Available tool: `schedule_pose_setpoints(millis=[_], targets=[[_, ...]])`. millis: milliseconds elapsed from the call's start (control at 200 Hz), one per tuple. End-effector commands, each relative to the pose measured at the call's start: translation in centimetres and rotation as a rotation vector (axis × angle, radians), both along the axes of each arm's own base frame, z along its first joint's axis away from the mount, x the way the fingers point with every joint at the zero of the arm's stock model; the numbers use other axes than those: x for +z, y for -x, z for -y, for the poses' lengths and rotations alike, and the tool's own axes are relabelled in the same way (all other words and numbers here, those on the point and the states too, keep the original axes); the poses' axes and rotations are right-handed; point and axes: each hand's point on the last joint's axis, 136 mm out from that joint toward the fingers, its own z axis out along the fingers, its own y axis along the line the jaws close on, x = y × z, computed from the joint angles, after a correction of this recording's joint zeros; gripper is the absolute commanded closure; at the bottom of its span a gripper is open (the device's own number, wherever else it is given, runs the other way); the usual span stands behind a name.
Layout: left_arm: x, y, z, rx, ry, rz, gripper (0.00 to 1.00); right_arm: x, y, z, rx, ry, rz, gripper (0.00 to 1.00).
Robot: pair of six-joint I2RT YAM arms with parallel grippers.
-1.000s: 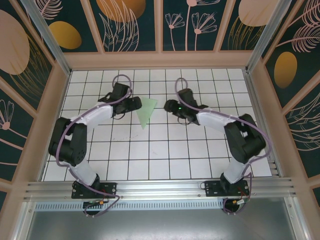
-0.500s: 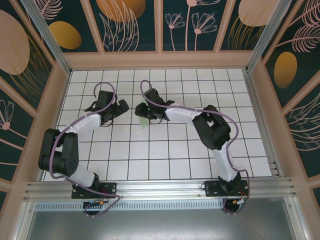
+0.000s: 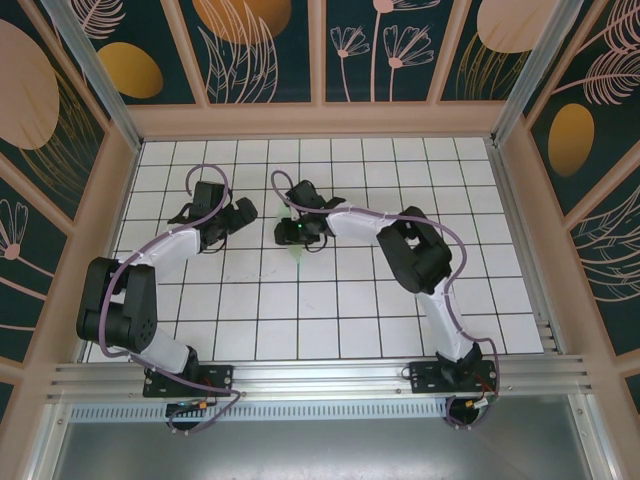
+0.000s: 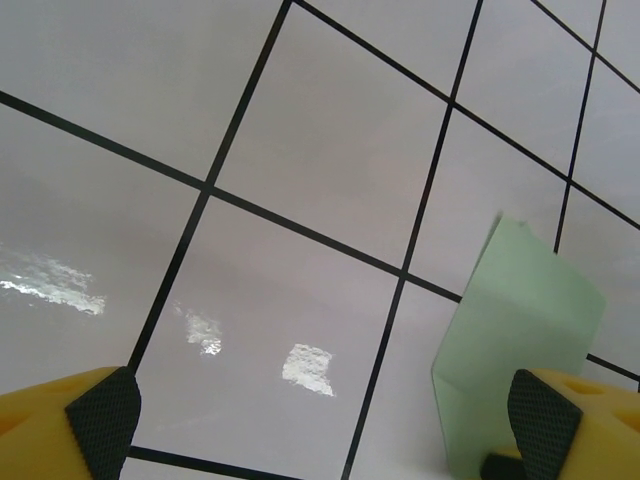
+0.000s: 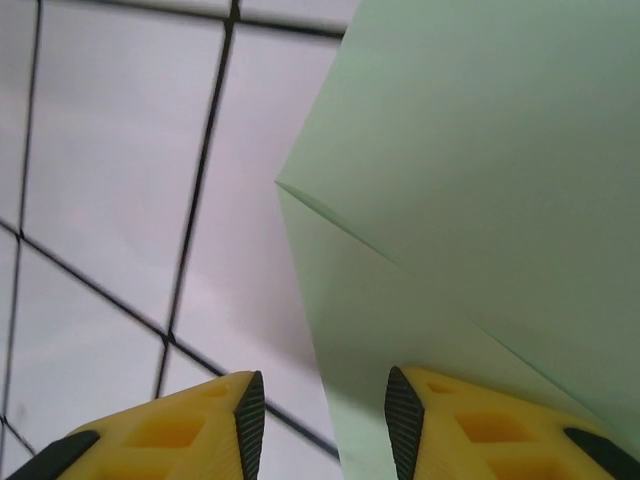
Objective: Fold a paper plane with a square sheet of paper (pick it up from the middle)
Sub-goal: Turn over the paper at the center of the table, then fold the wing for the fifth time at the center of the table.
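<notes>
Your right gripper (image 3: 297, 232) has swung over the square sheet of paper (image 5: 480, 150), jaws ajar and empty, left gripper (image 4: 322, 405) wide open beside it; you see one crease, so most folds remain.

a: where's the mint-green paper (image 3: 298, 249)?
b: on the white grid table (image 3: 340, 300), left of centre, mostly hidden under the right gripper (image 3: 294, 233); a pale tip pokes out on the near side.
a: and the left gripper (image 3: 243, 213)?
b: just to the left, apart from the paper.
</notes>
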Motion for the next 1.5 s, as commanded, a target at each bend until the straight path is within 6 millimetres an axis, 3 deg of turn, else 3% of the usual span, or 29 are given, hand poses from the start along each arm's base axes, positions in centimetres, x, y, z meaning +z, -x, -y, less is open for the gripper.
schedule_pose_setpoints(millis=[0, 95, 210, 275, 350, 435, 540, 846, 1071, 1291, 1401, 1496], targets=[[0.8, -0.2, 0.4, -0.028, 0.019, 0.035, 0.04, -2.5, 4.5, 6.0, 0.196, 0.163, -0.089, 0.58], [1.2, -0.2, 0.8, -0.048, 0.039, 0.052, 0.04, -1.3, 4.5, 8.0, 0.227, 0.199, -0.042, 0.58], [1.5, 0.0, 1.8, -0.096, 0.079, 0.071, 0.02, 3.1, 3.1, 6.9, 0.155, 0.114, 0.032, 0.57], [1.6, 0.1, 2.3, -0.115, 0.107, 0.080, 0.02, 5.8, 1.8, 6.5, 0.028, 0.044, 0.078, 0.55], [1.7, 0.2, 2.7, -0.125, 0.134, 0.086, 0.01, 6.9, 0.3, 7.5, -0.210, 0.010, 0.071, 0.53], [1.6, 0.2, 3.0, -0.128, 0.154, 0.087, 0.01, 6.0, 0.7, 8.0, -0.411, -0.015, -0.014, 0.53], [1.3, 0.1, 3.2, -0.128, 0.163, 0.080, 0.01, 4.7, 0.9, 7.6, -0.535, -0.010, -0.055, 0.53], [0.9, 0.1, 3.3, -0.136, 0.166, 0.068, 0.02, 1.7, -1.4, 5.0, -0.546, 0.033, -0.075, 0.54], [0.5, 0.3, 3.5, -0.143, 0.176, 0.057, 0.01, -1.1, 0.6, 4.2, -0.397, 0.066, -0.153, 0.55], [0.4, 0.3, 3.6, -0.152, 0.178, 0.053, 0.02, -4.6, 5.9, 5.5, -0.025, 0.136, -0.171, 0.58], [0.3, 0.3, 3.8, -0.158, 0.186, 0.053, 0.01, -4.3, 7.6, 7.6, 0.137, 0.185, -0.102, 0.60], [0.3, 0.3, 4.0, -0.161, 0.198, 0.053, 0.01, -2.2, 5.8, 9.2, 0.119, 0.204, -0.007, 0.62]])
